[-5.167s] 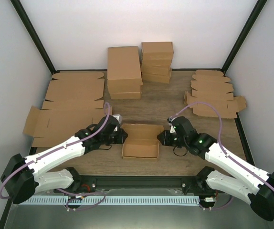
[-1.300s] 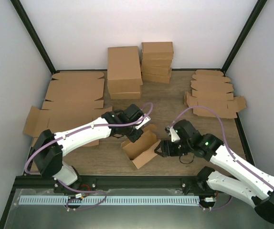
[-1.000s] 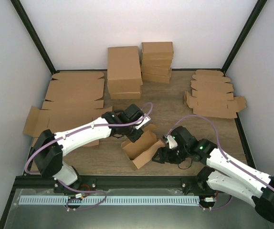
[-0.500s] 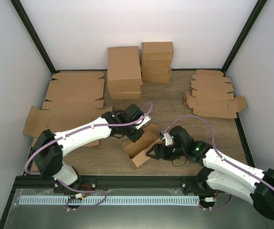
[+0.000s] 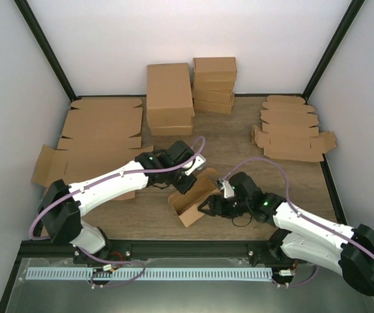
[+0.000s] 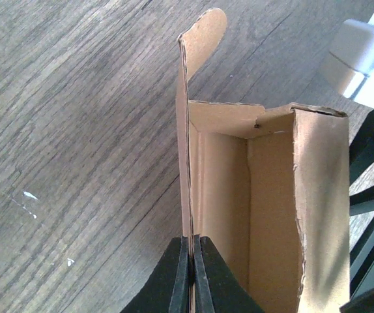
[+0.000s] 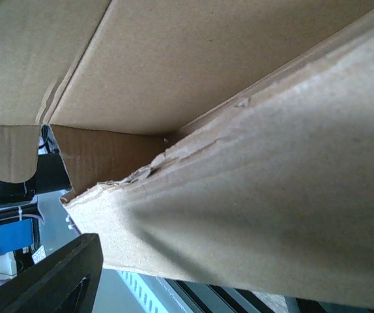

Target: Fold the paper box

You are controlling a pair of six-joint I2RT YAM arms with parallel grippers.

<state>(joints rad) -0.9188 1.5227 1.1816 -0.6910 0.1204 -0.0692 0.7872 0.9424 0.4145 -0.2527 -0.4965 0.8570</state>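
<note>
The paper box is a small open brown carton lying askew near the table's front, one end raised. My left gripper is shut on the box's far long wall; in the left wrist view its fingertips pinch that thin wall, beside the hollow inside of the box. My right gripper stands open at the box's near long wall. In the right wrist view, cardboard fills the frame. One black finger shows just below a torn wall edge, and the other finger is hidden.
Two stacks of folded boxes stand at the back centre. Flat cardboard blanks lie at the left and at the back right. A black rail runs along the table's near edge.
My right gripper has moved left and now reaches the box's near long wall, still open. The left gripper has shut on the far long wall, and the box has turned and tilted a little.
</note>
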